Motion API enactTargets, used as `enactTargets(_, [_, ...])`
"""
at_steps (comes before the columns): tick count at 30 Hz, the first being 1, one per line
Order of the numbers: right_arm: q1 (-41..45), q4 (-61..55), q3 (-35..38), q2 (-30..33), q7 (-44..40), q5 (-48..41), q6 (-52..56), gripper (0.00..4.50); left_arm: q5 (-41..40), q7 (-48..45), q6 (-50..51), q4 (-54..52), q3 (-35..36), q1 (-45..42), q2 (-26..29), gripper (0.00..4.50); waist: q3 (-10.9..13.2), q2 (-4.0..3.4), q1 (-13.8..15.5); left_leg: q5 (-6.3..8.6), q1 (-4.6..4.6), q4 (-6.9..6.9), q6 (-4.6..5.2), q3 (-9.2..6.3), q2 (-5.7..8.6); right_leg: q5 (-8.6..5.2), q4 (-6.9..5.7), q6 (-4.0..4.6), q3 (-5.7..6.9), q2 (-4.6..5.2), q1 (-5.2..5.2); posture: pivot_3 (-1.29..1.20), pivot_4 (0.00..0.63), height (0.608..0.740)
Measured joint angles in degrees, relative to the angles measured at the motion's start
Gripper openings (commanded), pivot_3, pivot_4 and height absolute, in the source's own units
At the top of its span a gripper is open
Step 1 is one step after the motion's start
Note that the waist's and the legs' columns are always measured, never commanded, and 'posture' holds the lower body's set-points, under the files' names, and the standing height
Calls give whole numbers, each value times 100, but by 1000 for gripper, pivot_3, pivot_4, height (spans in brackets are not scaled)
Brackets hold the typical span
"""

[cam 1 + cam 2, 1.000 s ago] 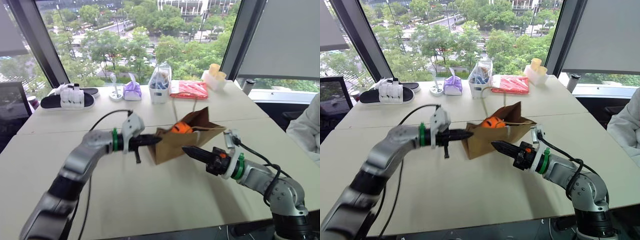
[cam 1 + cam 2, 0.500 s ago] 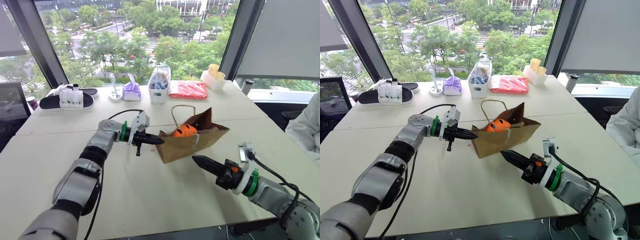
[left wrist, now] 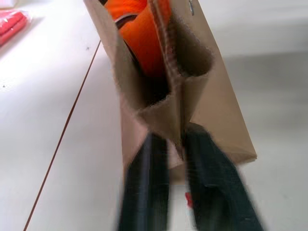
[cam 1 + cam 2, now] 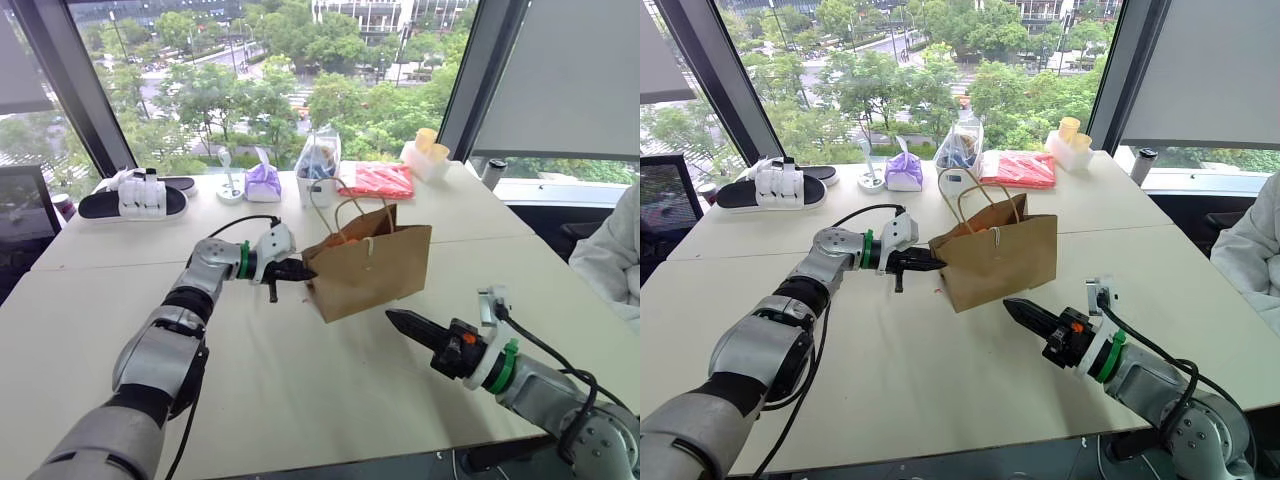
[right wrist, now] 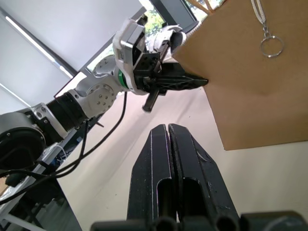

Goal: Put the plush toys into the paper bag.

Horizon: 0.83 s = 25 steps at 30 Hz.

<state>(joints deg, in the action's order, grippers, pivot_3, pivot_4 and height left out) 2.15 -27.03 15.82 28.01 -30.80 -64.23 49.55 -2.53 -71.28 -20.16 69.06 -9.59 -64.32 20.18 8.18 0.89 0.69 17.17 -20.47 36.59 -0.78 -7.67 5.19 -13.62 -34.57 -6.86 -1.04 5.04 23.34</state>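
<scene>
The brown paper bag [image 4: 367,268] stands upright mid-table with its loop handles up. An orange plush toy [image 3: 142,33] lies inside it and peeks over the rim [image 4: 986,232]. My left gripper [image 4: 303,270] points level at the bag's left side. Its fingers are slightly parted, open, on either side of the bag's side fold [image 3: 175,134]. My right gripper [image 4: 395,319] hangs shut in front of the bag's lower right corner, apart from it, with nothing held. The right wrist view shows its closed fingers [image 5: 159,159] and the left gripper [image 5: 202,82] at the bag's edge.
Along the far edge stand black slippers with white straps [image 4: 133,199], a purple bundle [image 4: 264,183], a clear bag of blue items [image 4: 320,165], a red packet [image 4: 378,180] and a tub of yellow cups [image 4: 428,150]. A person's sleeve [image 4: 612,250] is at the right.
The bag has gone from leaning over, mouth open, to standing upright. My left gripper's fingers have parted at its side fold. The right gripper has drawn back slightly.
</scene>
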Motion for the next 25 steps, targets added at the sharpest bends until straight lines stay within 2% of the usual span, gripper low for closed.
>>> enactTargets(1, [33, 34, -15, 0, -5, 10, -2, 0, -1, 44, -9, -2, 74, -1, -7, 2749, 0, 0, -1, 0, 0, 0, 0, 0, 0, 0, -2, 0, 0, 0, 1, 0, 150, 740])
enactTargets(6, [39, 48, -184, 1, -84, 62, -3, 0, -80, -65, 242, -190, 328, -27, 41, 2749, 0, 0, -6, 3, -4, 17, 4, 0, 1, 0, -43, 0, 0, 0, 9, 0, 150, 740])
enactTargets(11, [10, 55, -221, 60, -159, 100, -3, 0, -360, -362, 968, -1190, 650, 178, 581, 2749, 0, 0, -53, 7, 1, 19, 11, -1, 0, -1, -49, -1, -2, -1, 10, 0, 150, 740])
enactTargets(14, [16, 117, -222, 158, -253, 104, -3, 0, -626, -384, 1775, -2588, 815, 1017, 947, 2749, -3, -6, -124, 8, 6, 16, 11, -4, -1, -1, -52, 0, -9, 0, 10, 0, 150, 740])
enactTargets(18, [61, 251, -271, 278, -392, 226, -10, 0, -1215, -114, 3429, -4713, 998, 2685, 1253, 2749, -1, -9, -148, 9, 0, 16, 12, -7, -2, -1, -53, 0, -21, 0, 15, 0, 150, 740])
enactTargets(22, [17, 256, -113, 786, -585, 342, -7, 0, -2468, 884, 5606, -7657, 2133, 4991, 1544, 2749, 1, -12, -145, 27, 4, 9, 3, -10, -9, -2, -45, 3, -40, 1, 25, 0, 150, 740])
enactTargets(25, [2, 234, -58, 1173, -770, 530, -12, 0, -3290, 1741, 6655, -9320, 2940, 6139, 1455, 2749, 2, -14, -6, 31, 8, 25, 0, -13, -8, -4, -24, 5, -37, 0, 3, 0, 150, 740])
